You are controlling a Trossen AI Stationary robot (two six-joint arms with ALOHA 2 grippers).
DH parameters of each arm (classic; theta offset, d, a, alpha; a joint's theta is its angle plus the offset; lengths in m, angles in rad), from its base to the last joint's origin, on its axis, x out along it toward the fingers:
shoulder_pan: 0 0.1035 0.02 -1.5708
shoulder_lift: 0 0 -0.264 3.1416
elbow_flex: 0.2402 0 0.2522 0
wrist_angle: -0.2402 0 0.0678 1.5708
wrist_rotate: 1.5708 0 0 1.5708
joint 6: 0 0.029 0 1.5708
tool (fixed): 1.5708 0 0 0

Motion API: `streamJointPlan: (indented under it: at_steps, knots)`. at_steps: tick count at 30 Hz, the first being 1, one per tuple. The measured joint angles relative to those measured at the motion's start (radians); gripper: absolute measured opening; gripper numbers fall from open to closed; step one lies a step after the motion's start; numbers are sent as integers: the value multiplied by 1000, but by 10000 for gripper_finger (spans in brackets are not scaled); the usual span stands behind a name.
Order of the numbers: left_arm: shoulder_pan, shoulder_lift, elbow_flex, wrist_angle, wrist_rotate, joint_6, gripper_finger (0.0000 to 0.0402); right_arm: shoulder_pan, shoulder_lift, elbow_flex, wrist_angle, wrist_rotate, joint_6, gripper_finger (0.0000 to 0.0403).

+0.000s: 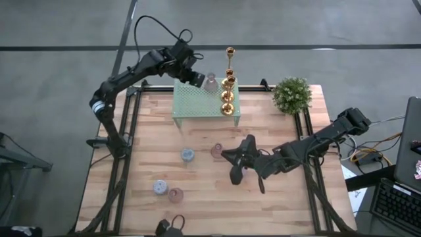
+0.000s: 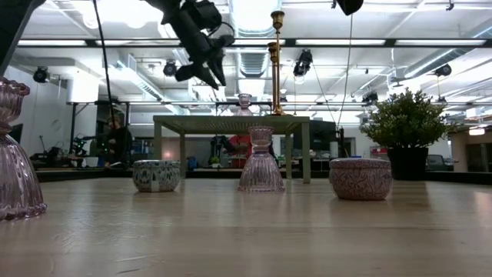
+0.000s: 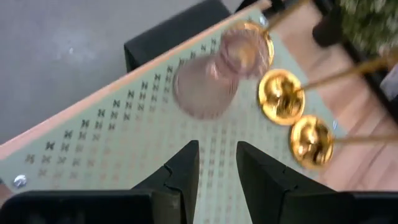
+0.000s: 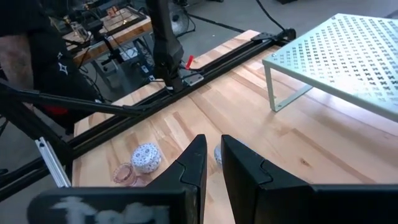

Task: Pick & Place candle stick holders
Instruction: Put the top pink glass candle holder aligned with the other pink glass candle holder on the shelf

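Observation:
A clear pink glass holder (image 3: 208, 84) stands on its base on the pale green mesh rack (image 1: 197, 105), beside three gold candlesticks (image 1: 228, 92) whose round bases (image 3: 281, 96) rest on the rack. My left gripper (image 3: 217, 162) is open and empty, just above the rack and short of the pink holder; it also shows in the high view (image 1: 197, 79). My right gripper (image 1: 231, 164) hovers over the table's middle, open by a narrow gap and empty. Small blue (image 1: 187, 155) and pink (image 1: 216, 151) holders stand on the table near it. Two more holders, one blue (image 1: 160, 187) and one pink (image 1: 175, 195), stand nearer the front.
A bushy potted plant (image 1: 293, 94) stands at the far right of the table, right of the rack. In the low view, a pink glass holder (image 2: 261, 161) stands in front of the rack, with a blue squat holder (image 2: 156, 175) and a pink squat holder (image 2: 360, 178) to either side.

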Motion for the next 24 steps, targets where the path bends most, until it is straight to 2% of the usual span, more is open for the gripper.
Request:
streamJointPlan:
  at_steps: [6, 12, 16, 24]
  knots:
    - [-52, -52, 0, -58, 53, 94, 106, -22, 0, 0, -93, -10, 114, 43]
    - [-111, -109, 0, -67, 51, 102, 104, -78, 12, -1, -156, -169, 140, 43]
    - [-142, -144, 0, -75, 50, 113, 104, -116, 43, -6, -165, -207, 192, 43]
    - [-207, -217, 0, -124, 49, 122, 104, -209, 107, -8, -211, -325, 417, 63]
